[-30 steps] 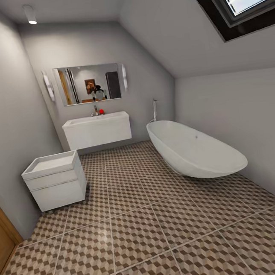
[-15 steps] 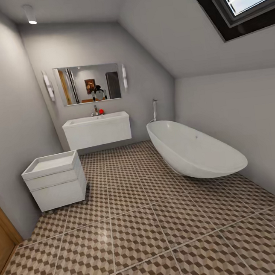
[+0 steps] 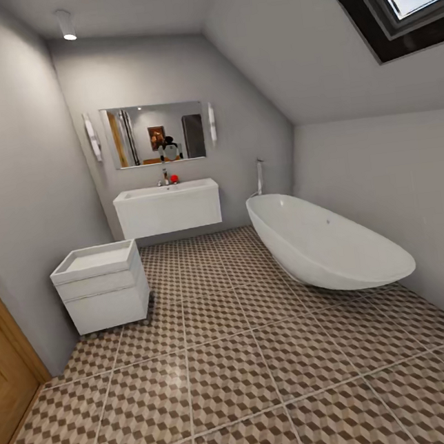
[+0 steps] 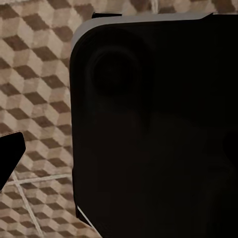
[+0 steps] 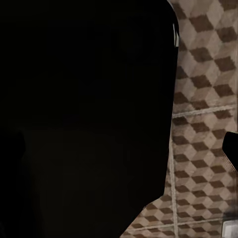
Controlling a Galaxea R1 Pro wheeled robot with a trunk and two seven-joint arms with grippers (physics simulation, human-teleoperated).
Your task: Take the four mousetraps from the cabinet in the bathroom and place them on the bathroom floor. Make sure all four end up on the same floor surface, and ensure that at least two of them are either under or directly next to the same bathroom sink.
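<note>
1. Neither gripper's jaws can be read: each wrist view is mostly blocked by a dark body of the robot, with cube-patterned bathroom floor [image 4: 39, 74] seen beside it, so whether the left or right gripper is apart, together or holding something cannot be told

2. No mousetraps are seen on the floor [image 3: 252, 357] in the head view, and none can be made out in the wrist views

3. An orange-brown wooden door [image 3: 8, 373] is cut off at the left edge of the head view

4. The sink [image 3: 165, 191] is mounted on the far wall under a mirror [image 3: 156, 134], with a faucet [image 3: 165, 177] and a small red item [image 3: 173, 178] on it; bare floor is left beneath it

5. Risk: the white drawer unit [image 3: 103, 286] by the left wall could be mistaken for the sink, and traps set beside it would likely not count

6. Risk: the base could be driven into the bathtub [image 3: 329, 243] or the drawer unit while turning, since both stand close to the open floor

7. Risk: small flat traps could be dropped unnoticed, as the wrist views are largely obstructed

8. No brand, label or readable writing is found anywhere
</note>
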